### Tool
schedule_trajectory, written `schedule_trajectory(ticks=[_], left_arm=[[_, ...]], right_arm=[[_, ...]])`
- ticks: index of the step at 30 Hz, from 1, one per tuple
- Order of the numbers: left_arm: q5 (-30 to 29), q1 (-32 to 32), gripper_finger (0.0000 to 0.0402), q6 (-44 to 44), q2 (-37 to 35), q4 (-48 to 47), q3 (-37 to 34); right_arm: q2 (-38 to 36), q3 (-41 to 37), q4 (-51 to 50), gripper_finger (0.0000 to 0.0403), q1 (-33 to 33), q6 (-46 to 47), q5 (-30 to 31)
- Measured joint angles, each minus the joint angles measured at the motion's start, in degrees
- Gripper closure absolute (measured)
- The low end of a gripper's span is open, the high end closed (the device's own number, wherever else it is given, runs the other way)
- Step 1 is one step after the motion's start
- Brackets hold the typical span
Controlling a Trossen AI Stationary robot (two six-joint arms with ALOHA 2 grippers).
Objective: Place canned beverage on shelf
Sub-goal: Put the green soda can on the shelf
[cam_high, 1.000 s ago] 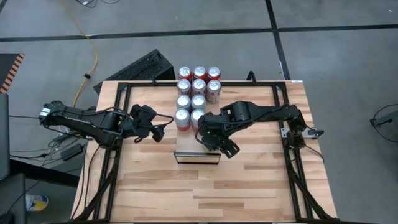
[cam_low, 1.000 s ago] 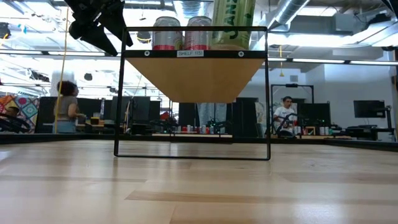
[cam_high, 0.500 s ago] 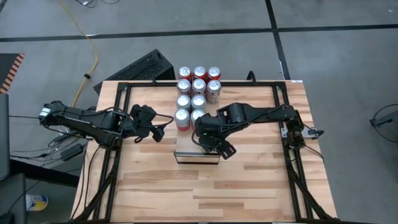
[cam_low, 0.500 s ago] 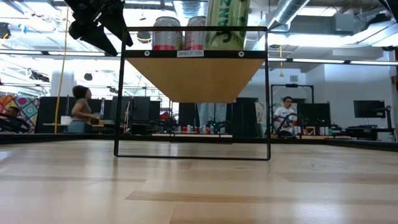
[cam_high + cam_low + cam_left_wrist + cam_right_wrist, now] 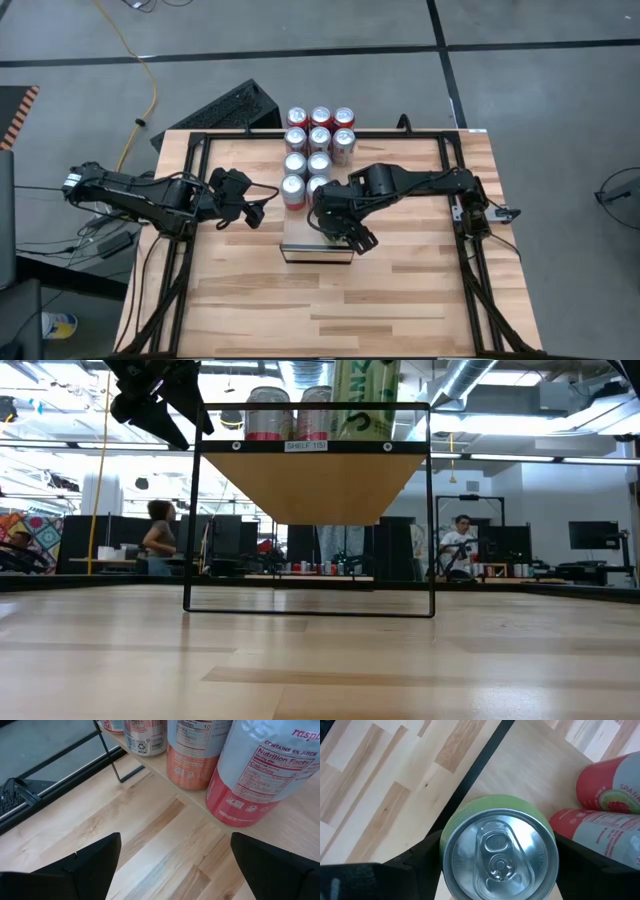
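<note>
Right wrist view puts you straight over the green can [image 5: 498, 852], its silver lid dead centre, and your right end effector [image 5: 498, 870] is clamped on it, one dark finger [image 5: 422, 857] hugging each side. Under the can you can see the shelf [image 5: 530, 775], with its dark front edge cutting diagonally across the upper middle of the frame and two red cans [image 5: 607, 775] standing at the right edge.

Now the change: in the high view your right end effector [image 5: 338, 226] has slid a touch toward the left of the frame over the last second, and it now sits over the shelf [image 5: 300, 240] at centre frame. The low view backs that up: the green can [image 5: 364, 398] has shifted left along the shelf [image 5: 315, 446] toward the two red cans [image 5: 268, 412] at the top centre. Its base looks level with the shelf top, though from this angle you can't be sure it is fully seated. To my eye you are at the set-down; lowering and letting go is what's left.

Your left end effector [image 5: 240, 197] waits at the left of the desk [image 5: 400, 300], fingers [image 5: 75, 865] spread wide apart with nothing between them, looking at the row of cans [image 5: 265, 770] on the shelf.
</note>
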Motion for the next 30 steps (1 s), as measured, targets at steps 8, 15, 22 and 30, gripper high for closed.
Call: schedule_trajectory(ticks=[8,15,22,30], left_arm=[[0.0,0.0,0.0038,-1.0,0.0,0.0,0.0],[0.0,0.0,0.0038,-1.4,0.0,0.0,0.0],[0.0,0.0,0.0038,-0.4,0.0,0.0,0.0],[0.0,0.0,0.0038,-0.4,0.0,0.0,0.0]], right_arm=[[0.0,0.0,1.3,0.009,0.6,-2.7,0.0],[0.0,0.0,4.1,0.009,0.7,-5.3,-0.1],[0.1,0.0,3.4,0.009,0.1,-2.5,-1.2],[0.4,0.0,2.8,0.0073,-0.9,0.7,-3.2]])
